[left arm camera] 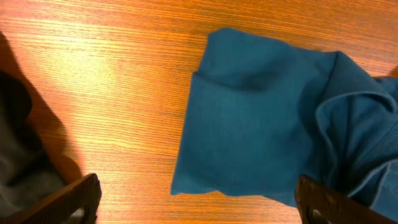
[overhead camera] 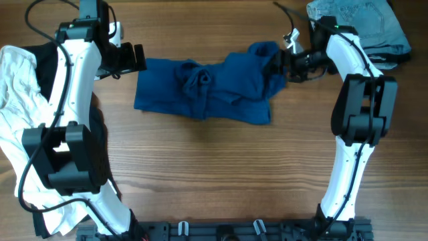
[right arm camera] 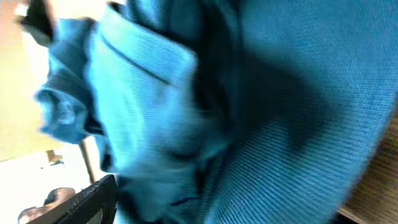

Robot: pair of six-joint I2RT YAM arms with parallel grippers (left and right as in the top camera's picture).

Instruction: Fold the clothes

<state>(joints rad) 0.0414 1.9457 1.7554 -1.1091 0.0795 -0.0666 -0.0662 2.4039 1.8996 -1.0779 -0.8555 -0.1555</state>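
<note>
A crumpled blue shirt [overhead camera: 207, 87] lies spread across the far middle of the wooden table [overhead camera: 221, 174]. My left gripper [overhead camera: 136, 58] hovers at the shirt's left edge. In the left wrist view its jaws [left arm camera: 199, 196] are wide open and empty over the shirt's corner [left arm camera: 249, 130]. My right gripper [overhead camera: 279, 65] is at the shirt's bunched right end. In the right wrist view the blue cloth [right arm camera: 249, 106] fills the frame. Those jaws [right arm camera: 227, 202] look spread open with cloth lying between them. Only one finger shows clearly.
A pile of white and black clothes [overhead camera: 20, 87] lies along the left edge, and its dark cloth shows in the left wrist view [left arm camera: 18, 155]. A light denim garment [overhead camera: 361, 23] lies at the far right corner.
</note>
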